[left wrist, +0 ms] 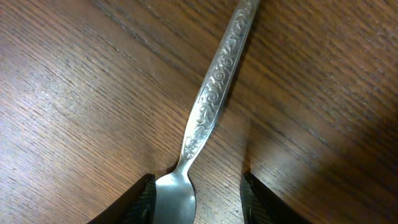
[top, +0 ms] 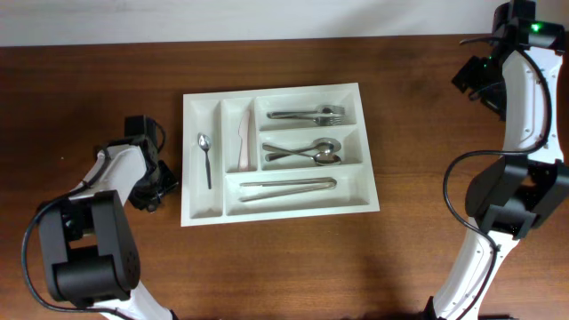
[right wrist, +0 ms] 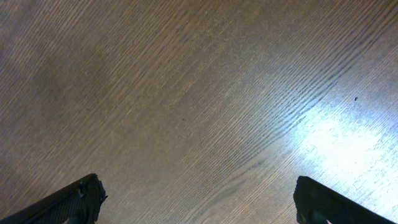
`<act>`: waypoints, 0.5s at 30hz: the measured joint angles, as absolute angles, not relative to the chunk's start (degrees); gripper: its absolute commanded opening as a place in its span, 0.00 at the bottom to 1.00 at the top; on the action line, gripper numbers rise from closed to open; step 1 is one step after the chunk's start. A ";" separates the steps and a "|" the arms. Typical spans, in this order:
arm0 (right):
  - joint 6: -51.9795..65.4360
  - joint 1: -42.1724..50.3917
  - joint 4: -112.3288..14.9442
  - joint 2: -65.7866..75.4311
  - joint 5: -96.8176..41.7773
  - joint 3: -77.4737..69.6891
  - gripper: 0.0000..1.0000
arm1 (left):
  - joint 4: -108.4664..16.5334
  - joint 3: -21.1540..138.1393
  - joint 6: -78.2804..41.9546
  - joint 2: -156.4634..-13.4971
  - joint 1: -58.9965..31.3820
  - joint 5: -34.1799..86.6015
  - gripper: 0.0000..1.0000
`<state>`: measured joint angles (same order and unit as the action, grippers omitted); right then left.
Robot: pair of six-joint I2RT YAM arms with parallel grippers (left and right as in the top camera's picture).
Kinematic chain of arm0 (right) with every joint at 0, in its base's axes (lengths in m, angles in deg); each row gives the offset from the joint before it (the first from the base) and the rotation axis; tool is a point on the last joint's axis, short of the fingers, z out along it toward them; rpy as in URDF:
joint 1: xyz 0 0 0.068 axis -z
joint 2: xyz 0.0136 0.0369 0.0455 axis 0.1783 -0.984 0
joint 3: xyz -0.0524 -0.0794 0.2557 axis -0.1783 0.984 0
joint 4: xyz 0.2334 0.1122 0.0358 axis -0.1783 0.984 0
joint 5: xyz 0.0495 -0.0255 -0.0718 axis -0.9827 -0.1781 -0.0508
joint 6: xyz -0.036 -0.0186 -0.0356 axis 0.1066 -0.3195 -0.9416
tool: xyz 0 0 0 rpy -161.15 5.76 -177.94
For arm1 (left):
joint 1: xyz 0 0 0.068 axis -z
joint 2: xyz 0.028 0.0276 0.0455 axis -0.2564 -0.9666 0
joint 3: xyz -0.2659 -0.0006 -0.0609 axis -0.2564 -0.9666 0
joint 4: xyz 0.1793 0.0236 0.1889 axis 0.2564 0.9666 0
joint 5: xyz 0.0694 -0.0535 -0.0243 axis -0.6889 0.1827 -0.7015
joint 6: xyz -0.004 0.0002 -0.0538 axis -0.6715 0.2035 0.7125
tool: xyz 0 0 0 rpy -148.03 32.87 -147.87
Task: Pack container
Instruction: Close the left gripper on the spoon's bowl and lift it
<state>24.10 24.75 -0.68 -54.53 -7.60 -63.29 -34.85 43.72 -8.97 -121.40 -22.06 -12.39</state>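
Five-compartment white tray: centre of the bench, seen only from overhead, well apart from the right arm only.
- Left upright slot: one small spoon.
- Second upright slot: one white knife-like piece; exact kind too small to tell.
- Top long slot: forks.
- Middle long slot: spoons.
- Bottom long slot: tongs.

Left hand: low on the bench, just left of the tray's lower corner. Overhead, the arm covers whatever lies beneath it. The left wrist view shows the fingers apart. A patterned spoon lies flat on the wood, its bowl between the fingers and against one of them. A gap remains on the other side. The handle runs away toward the top of that view. Nothing is clamped.

Right hand: far corner of the bench, well away from the tray. The right wrist view shows fingers spread wide over bare wood with a bright glare patch. Nothing lies between them.
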 measured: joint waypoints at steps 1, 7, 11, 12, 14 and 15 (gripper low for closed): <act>24.08 24.75 -0.68 -54.53 -7.60 -63.29 0.99 | -34.83 43.65 -8.97 -121.32 -22.06 -12.39 0.47; 24.08 24.75 -0.68 -54.53 -7.60 -63.29 0.99 | -33.89 43.54 -8.97 -121.10 -22.19 -13.42 0.63; 24.13 24.75 -0.68 -54.53 -7.60 -63.29 0.99 | -32.97 43.54 -8.95 -121.03 -22.52 -13.53 0.64; 24.06 24.75 -0.68 -54.53 -7.60 -63.29 0.99 | -32.62 43.54 -8.95 -121.01 -22.60 -13.48 0.63; 24.13 24.75 -0.68 -54.53 -7.62 -63.29 0.99 | -32.27 43.54 -8.95 -121.01 -22.71 -13.33 0.63; 24.10 24.75 -0.68 -54.53 -7.60 -63.29 0.99 | -32.25 43.54 -8.95 -121.01 -22.78 -13.15 0.60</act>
